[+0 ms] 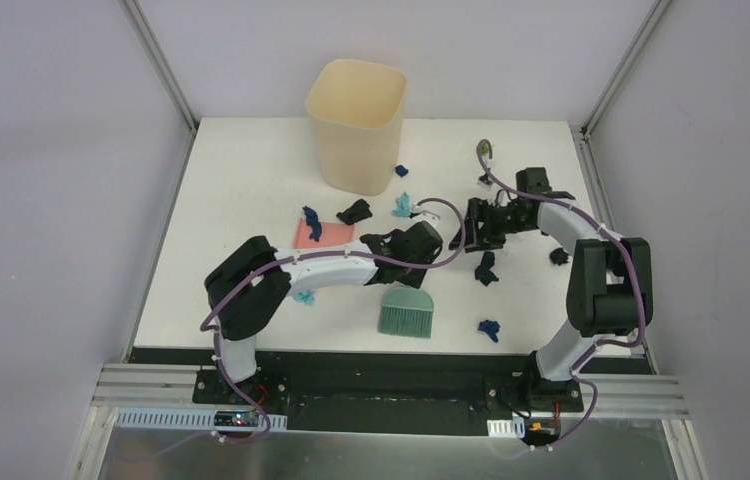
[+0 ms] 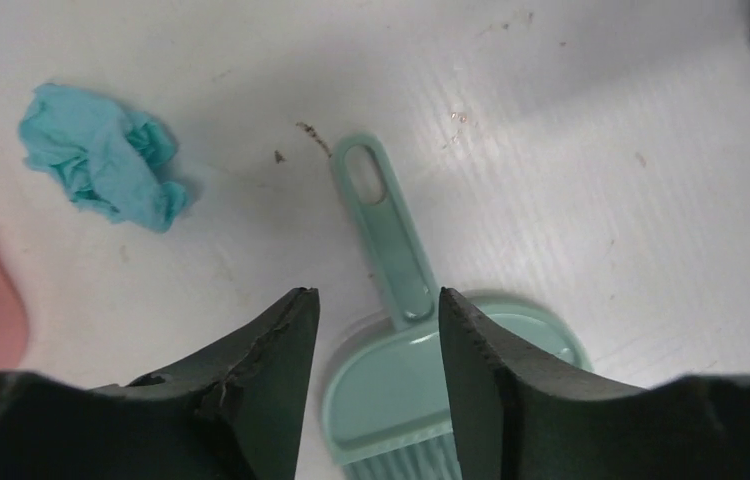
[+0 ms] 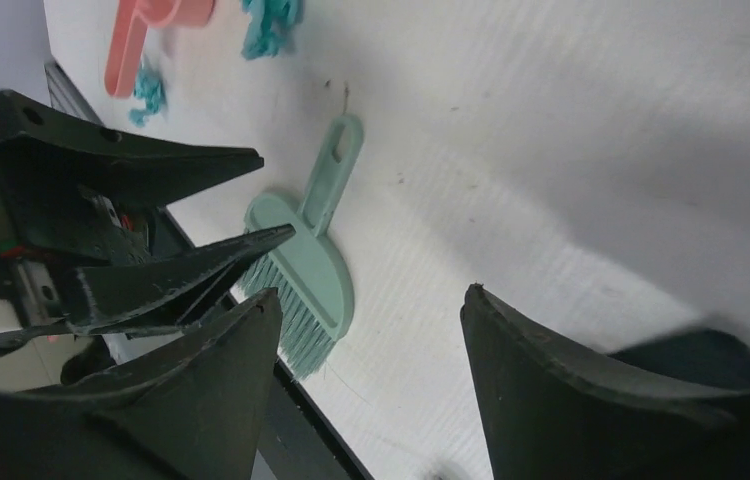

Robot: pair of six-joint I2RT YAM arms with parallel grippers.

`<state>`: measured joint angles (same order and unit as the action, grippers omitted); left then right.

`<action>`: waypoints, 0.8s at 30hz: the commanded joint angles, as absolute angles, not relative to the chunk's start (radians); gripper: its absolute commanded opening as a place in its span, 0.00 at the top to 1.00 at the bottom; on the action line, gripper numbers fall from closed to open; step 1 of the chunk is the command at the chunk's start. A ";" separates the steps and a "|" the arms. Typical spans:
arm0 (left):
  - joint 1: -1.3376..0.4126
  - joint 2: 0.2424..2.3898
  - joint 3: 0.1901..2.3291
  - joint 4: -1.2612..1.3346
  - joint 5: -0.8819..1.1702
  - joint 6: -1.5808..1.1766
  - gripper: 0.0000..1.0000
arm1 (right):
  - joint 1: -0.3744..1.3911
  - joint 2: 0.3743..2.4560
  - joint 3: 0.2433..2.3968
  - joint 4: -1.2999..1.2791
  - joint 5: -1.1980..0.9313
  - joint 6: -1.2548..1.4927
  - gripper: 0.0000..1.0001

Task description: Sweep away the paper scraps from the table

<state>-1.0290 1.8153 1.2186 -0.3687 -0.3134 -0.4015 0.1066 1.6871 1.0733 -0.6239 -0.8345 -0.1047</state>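
My left gripper (image 2: 376, 296) is about half open, 2 fingers (image 2: 276, 350) flanking the brush (image 2: 391, 390) handle (right gripper (image 3: 371, 297) wider); a teal paper scrap (image 2: 101, 155) lies left of them. Closing off-centre could skid the brush.

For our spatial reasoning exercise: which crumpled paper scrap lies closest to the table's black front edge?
The dark blue crumpled paper wad right of the green plastic hand brush; all others lie farther back.
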 commanded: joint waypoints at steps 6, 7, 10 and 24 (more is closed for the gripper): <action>-1.046 1.930 1.344 -0.491 -0.310 -0.589 0.51 | -0.028 1.557 1.069 -0.544 -0.820 -0.046 0.30; -1.047 1.936 1.344 -0.493 -0.305 -0.590 0.51 | -0.028 1.555 1.069 -0.542 -0.823 -0.045 0.30; -1.047 1.951 1.341 -0.481 -0.262 -0.581 0.57 | -0.028 1.557 1.072 -0.539 -0.827 -0.045 0.30; -1.057 1.873 1.277 -0.335 -0.148 -0.354 1.00 | -0.030 1.573 1.065 -0.553 -0.859 -0.059 0.26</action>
<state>-1.0401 1.9446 1.3075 -0.4385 -0.2333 -0.4881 -0.0311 1.5894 1.0657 -0.5701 -0.8196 -0.0540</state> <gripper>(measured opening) 0.254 0.722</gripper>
